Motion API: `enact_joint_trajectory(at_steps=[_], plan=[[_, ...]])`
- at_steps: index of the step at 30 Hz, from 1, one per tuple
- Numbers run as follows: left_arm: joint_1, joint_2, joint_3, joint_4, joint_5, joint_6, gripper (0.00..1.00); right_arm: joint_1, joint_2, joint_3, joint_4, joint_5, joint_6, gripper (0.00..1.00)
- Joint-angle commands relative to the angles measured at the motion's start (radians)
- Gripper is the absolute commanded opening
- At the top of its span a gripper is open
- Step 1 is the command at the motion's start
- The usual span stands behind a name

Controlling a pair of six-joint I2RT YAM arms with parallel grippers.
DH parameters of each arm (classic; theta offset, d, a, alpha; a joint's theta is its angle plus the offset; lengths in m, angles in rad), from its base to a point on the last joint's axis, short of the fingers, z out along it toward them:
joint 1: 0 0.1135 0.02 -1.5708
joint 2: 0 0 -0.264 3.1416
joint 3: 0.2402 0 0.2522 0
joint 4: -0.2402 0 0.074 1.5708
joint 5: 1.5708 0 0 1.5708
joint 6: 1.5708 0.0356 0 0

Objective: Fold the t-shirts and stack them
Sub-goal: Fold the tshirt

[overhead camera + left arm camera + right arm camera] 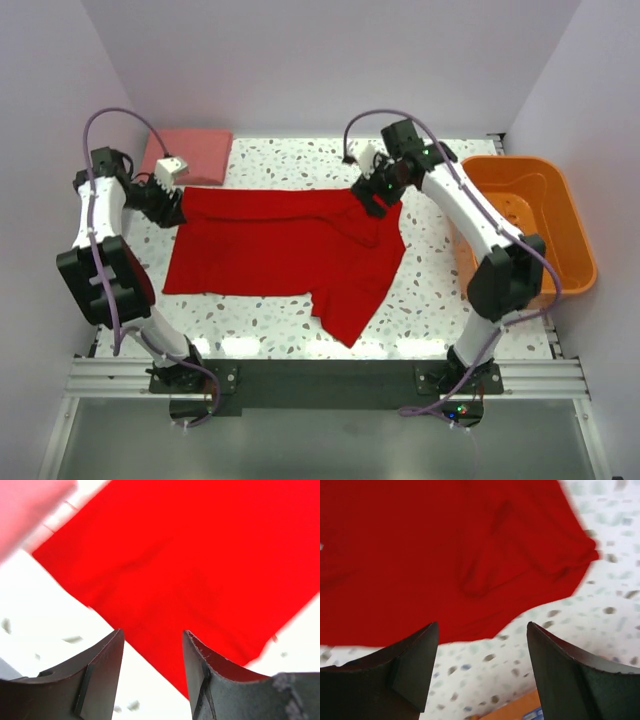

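Fold step in hand: left end effector (152, 632) and right end effector (482, 625) hover with jaws apart at the red t-shirt's (280, 245) 12 o'clock edge. Next move: descend and pinch the fabric.

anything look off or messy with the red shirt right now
The red t-shirt lies askew: at its right end a flap juts out toward the near side, and the cloth is bunched into creases by the right gripper. No tear or spill shows; the folded pink shirt looks tidy.
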Motion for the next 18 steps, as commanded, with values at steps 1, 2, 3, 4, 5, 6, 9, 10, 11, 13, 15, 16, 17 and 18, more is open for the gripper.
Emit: enact_joint_trajectory(at_steps=[1, 2, 3, 4, 5, 6, 9, 10, 11, 13, 15, 16, 17, 18], plan=[[0.058, -0.032, -0.123, -0.223, 0.065, 0.255, 0.55, 0.103, -0.142, -0.179, -0.165, -0.154, -0.072, 0.74], [0.066, -0.040, -0.140, -0.246, 0.068, 0.303, 0.55, 0.130, -0.183, -0.284, -0.153, -0.156, -0.072, 0.72], [0.073, -0.048, -0.156, -0.269, 0.081, 0.330, 0.54, 0.187, -0.215, -0.335, -0.138, -0.157, -0.066, 0.71], [0.080, -0.064, -0.188, -0.295, 0.085, 0.351, 0.54, 0.216, -0.274, -0.385, -0.122, -0.156, -0.066, 0.70], [0.083, -0.075, -0.205, -0.304, 0.088, 0.378, 0.54, 0.244, -0.298, -0.475, -0.086, -0.144, -0.061, 0.69], [0.081, -0.087, -0.223, -0.307, 0.091, 0.390, 0.54, 0.299, -0.315, -0.517, -0.070, -0.130, -0.057, 0.69], [0.081, -0.149, -0.315, -0.277, 0.082, 0.420, 0.55, 0.367, -0.352, -0.638, -0.013, -0.093, -0.058, 0.67], [0.081, -0.179, -0.362, -0.251, 0.074, 0.426, 0.55, 0.374, -0.358, -0.658, 0.000, -0.082, -0.061, 0.66], [0.083, -0.190, -0.384, -0.237, 0.069, 0.433, 0.55, 0.387, -0.361, -0.695, 0.031, -0.062, -0.066, 0.65], [0.083, -0.225, -0.442, -0.202, 0.057, 0.435, 0.55, 0.417, -0.356, -0.724, 0.086, -0.006, -0.069, 0.63], [0.081, -0.253, -0.481, -0.188, 0.057, 0.437, 0.55, 0.424, -0.344, -0.753, 0.131, 0.025, -0.052, 0.61], [0.081, -0.261, -0.488, -0.183, 0.057, 0.440, 0.55, 0.424, -0.338, -0.762, 0.166, 0.033, -0.051, 0.60], [0.081, -0.267, -0.496, -0.180, 0.060, 0.440, 0.55, 0.424, -0.335, -0.773, 0.180, 0.042, -0.041, 0.58], [0.083, -0.272, -0.505, -0.179, 0.056, 0.441, 0.55, 0.424, -0.323, -0.776, 0.189, 0.044, -0.035, 0.57]])
